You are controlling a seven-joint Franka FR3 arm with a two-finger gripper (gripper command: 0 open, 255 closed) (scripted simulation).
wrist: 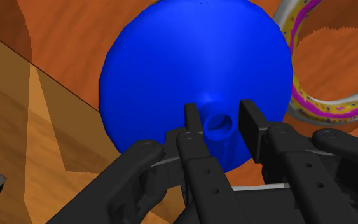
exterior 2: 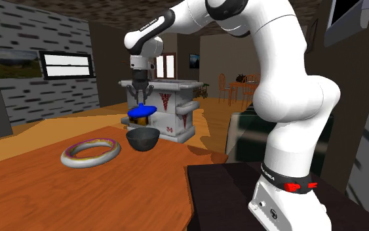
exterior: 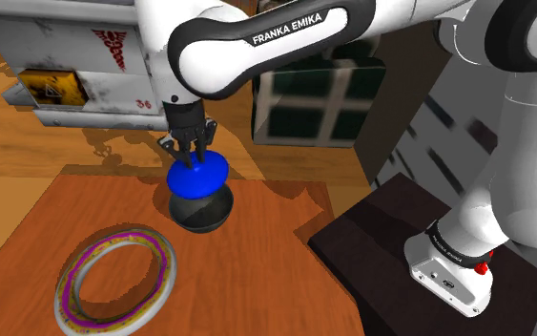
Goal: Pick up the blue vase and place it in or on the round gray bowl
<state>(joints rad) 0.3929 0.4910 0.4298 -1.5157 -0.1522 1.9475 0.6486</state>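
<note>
1. Vase (exterior: 197, 177) has to its left, in the shoulder view, a ring (exterior: 123, 241). The ring is grey with purple and yellow bands and lies flat on the wooden table (exterior: 257, 286), well apart from the vase.
2. Beyond the table, at upper left, stands a worn white cabinet (exterior: 75, 57) with a red mark.
3. In the middle, the blue vase has a wide round body and a narrow neck pointing up. It hangs upright just above the dark bowl (exterior: 199, 218). In the second exterior view a narrow gap seems to show between the two.
4. The gripper (exterior: 190, 153) points straight down over the vase. In the wrist view its fingers (wrist: 192, 121) pinch the neck from both sides.
5. At right, the dark stand (exterior: 371, 248) carries the arm's base.
</note>
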